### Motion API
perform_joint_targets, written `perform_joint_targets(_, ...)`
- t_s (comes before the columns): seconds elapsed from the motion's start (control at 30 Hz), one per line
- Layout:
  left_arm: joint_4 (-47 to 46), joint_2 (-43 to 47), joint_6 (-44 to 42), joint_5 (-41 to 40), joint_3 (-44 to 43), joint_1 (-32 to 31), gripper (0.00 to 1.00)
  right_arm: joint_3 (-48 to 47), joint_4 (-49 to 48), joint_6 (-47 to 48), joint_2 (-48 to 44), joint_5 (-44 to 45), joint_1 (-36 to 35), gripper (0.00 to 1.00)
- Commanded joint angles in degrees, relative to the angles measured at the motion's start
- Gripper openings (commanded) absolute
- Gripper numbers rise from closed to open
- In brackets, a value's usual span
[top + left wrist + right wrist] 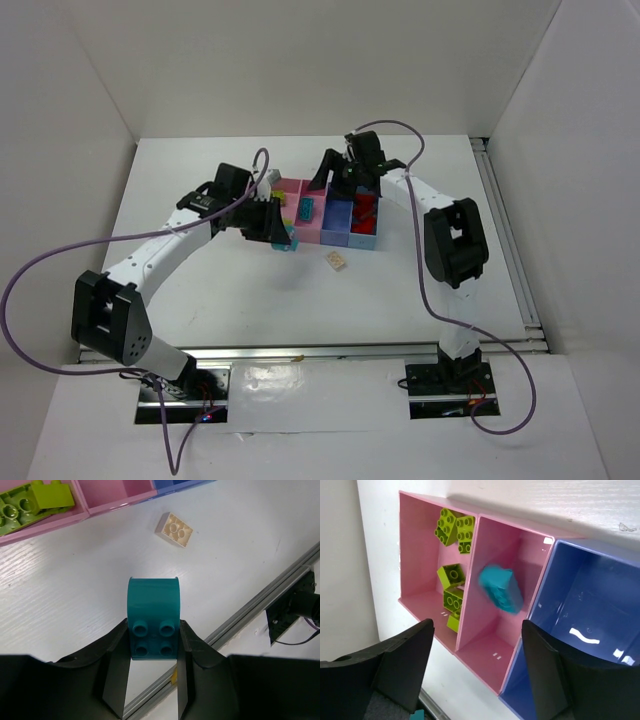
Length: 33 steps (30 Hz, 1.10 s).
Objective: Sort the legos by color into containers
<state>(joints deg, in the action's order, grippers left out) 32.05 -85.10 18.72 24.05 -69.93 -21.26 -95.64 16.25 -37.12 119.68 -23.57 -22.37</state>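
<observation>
Partway sorted: lime legos [451, 587] occupy one pink compartment of the tray [471, 555], a blurred cyan brick [501, 588] the next. Your left end effector [152, 627] clamps a second cyan brick [152, 602]; your right end effector [477, 630] stands apart, empty. A cream brick [174, 529] lies unsorted on the counter [75, 580].

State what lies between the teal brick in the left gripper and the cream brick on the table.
Nothing. The left wrist view shows only bare white table between the teal brick, held by the left gripper, and the cream brick.

The top camera looks down from high at the near edge over the whole tabletop [260, 300], while both wrist cameras look down close, sharing the pink compartments [492, 640].
</observation>
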Motion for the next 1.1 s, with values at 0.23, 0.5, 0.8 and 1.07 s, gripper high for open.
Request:
perform_joint_targets(0.23,-1.7,-2.4,-1.1,5.6,-7.7,2.3,0.0,10.2,0.5,4.7,-15.8,-5.4,1.9,0.72)
perform_joint_targets(0.5,4.8,-6.7,-12.0,10.8,-16.3,0.8,0.0,18.9,-2.2,-2.2,-19.6,-21.1,2.4,0.8)
perform_joint_targets(0.8,-0.8,-6.7,-3.3,23.6,-15.3,4.9,0.0,33.1,-18.8,-3.7,-32.3,-19.9,2.9,0.75)
perform_joint_targets(1.07,-26.5,-6.1,16.8,45.4,-3.7,10.7,0.0,34.8,-32.6,-6.5,-38.2,-26.6,3.0,0.87)
